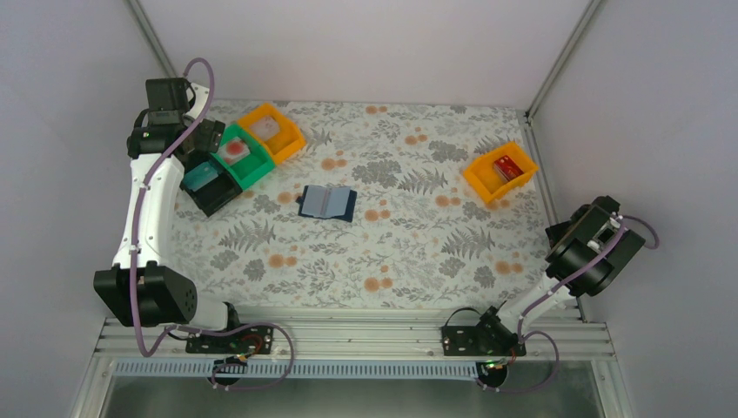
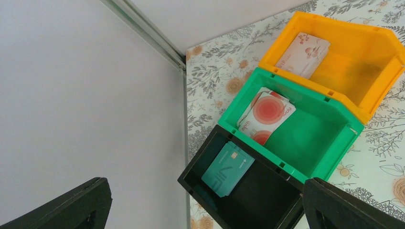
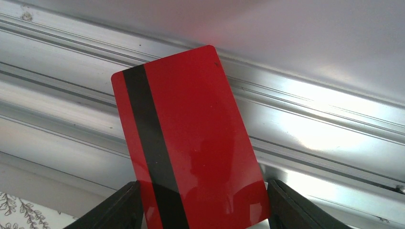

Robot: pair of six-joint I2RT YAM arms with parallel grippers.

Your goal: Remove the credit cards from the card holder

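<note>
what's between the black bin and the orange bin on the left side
The green bin, with a red-circled card inside; clearest in the left wrist view.

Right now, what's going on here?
The card holder lies open in the middle of the table. The right claw, near the right edge, grips a red striped card by its long edges. The left claw hangs open over the green bin, black bin and left orange bin, all holding cards. A second orange bin at right holds a red card. Whether the holder has cards left is too small to tell.
</note>
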